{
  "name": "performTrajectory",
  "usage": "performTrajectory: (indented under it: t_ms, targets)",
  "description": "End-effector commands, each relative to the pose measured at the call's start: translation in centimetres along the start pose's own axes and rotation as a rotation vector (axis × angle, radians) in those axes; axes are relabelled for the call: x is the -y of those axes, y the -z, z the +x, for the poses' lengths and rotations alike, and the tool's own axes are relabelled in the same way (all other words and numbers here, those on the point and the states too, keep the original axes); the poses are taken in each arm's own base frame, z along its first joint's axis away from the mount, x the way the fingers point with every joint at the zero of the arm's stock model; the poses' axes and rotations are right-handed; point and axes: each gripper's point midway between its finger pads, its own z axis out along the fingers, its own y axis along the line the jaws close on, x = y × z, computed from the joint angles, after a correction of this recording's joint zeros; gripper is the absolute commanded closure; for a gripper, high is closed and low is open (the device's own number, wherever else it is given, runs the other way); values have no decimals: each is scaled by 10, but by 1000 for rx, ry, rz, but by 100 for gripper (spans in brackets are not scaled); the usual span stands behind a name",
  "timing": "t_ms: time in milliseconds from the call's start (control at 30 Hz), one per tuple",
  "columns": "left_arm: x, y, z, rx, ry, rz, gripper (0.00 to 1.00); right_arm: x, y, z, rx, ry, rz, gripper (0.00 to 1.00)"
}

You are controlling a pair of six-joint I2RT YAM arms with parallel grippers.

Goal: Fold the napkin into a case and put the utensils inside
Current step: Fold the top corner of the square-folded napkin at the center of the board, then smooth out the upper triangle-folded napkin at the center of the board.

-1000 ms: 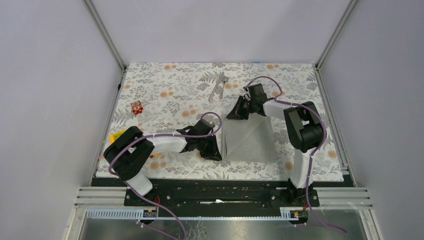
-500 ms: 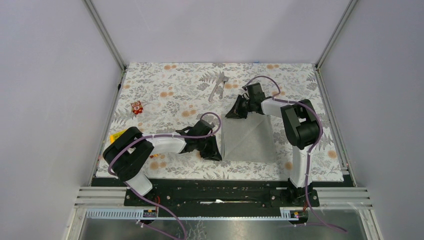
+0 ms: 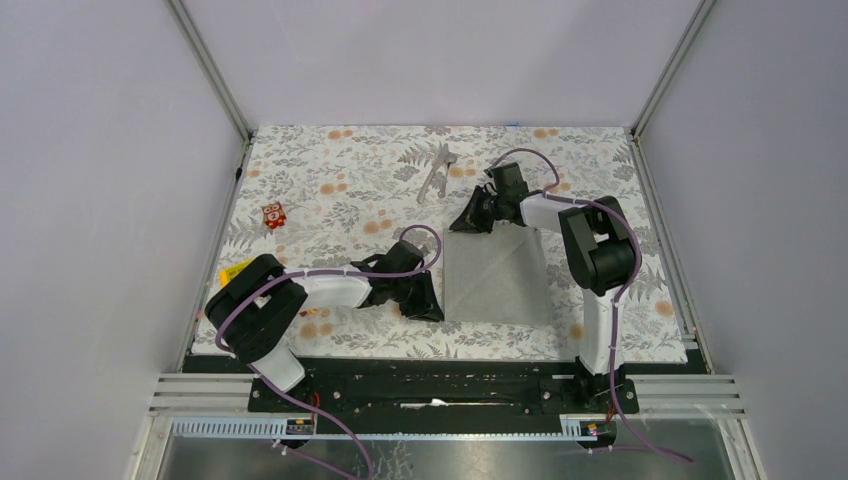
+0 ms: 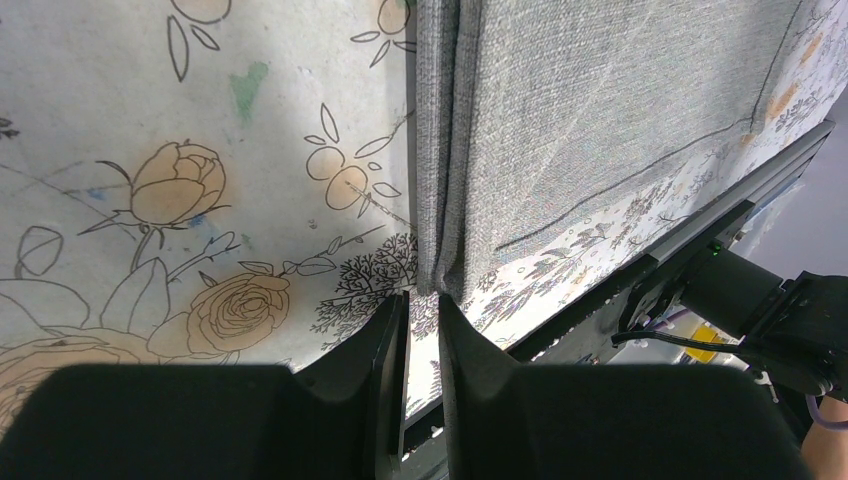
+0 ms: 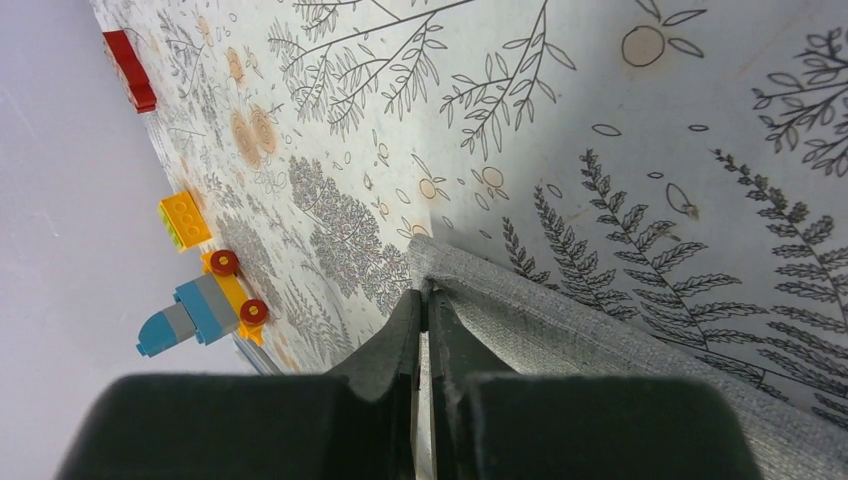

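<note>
Napkin point(image 3: 497, 280), plain grey and partly folded, lies on the floral tablecloth point(image 3: 330, 190) between the two arms. The right hand point(image 5: 422, 298) is pressed together on its far-left corner, and the left hand point(image 4: 421, 300) pinches its near-left corner. The utensils point(image 3: 437, 172) lie together near the tablecloth's far edge, apart from the napkin.

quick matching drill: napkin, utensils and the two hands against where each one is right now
1 napkin
2 utensils
3 left hand
4 right hand

a far side of the tablecloth, untouched
b pinching the napkin's near left corner
c pinching the napkin's far left corner
d lying near right on the tablecloth

Pairs: 1-d, 2-a, 3-b, 4-c
</note>
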Motion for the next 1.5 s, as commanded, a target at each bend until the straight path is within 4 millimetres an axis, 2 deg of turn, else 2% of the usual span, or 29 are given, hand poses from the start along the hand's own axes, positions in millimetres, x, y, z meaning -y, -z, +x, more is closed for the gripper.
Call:
performTrajectory:
  t_ms: [0,133,267,400,500,600,667,700,800,867,933,1033,1133,1167,1300,1467]
  targets:
    - [-13,0,1,21,0,-38,78,-10,-4,-11,31,22,-8,100]
    - [-13,0,1,20,2,-38,78,-8,-6,-11,29,22,-3,100]
    - [-11,2,1,21,0,-33,78,-9,-6,-11,22,29,4,90]
    - [-8,10,3,21,-1,-30,74,-19,4,-13,14,44,4,67]
    - [2,21,4,18,-9,-4,69,-41,23,-18,6,100,-8,48]
    - [13,39,4,30,-28,19,64,-52,61,-18,17,195,27,32]
    - [28,54,1,51,-62,61,61,-35,91,-23,63,216,62,23]
    - [38,59,-2,53,-73,92,60,-23,104,-23,83,188,63,22]
    - [77,65,-18,65,-123,200,62,5,123,-27,110,64,-55,27]
    - [92,57,-28,57,-134,229,68,19,124,-27,78,23,-118,32]
    - [98,45,-35,47,-138,244,73,34,123,-32,75,-8,-119,39]
    - [91,30,-49,53,-126,229,77,43,121,-43,75,-36,-162,50]
    - [79,19,-56,47,-122,208,79,44,114,-50,56,-46,-184,52]
    - [75,16,-56,41,-118,205,80,50,118,-57,73,-65,-183,53]
    - [56,3,-47,7,-107,178,82,70,116,-70,102,-105,-180,56]
    - [30,-7,-32,-12,-72,145,83,112,120,-75,141,-195,-152,59]
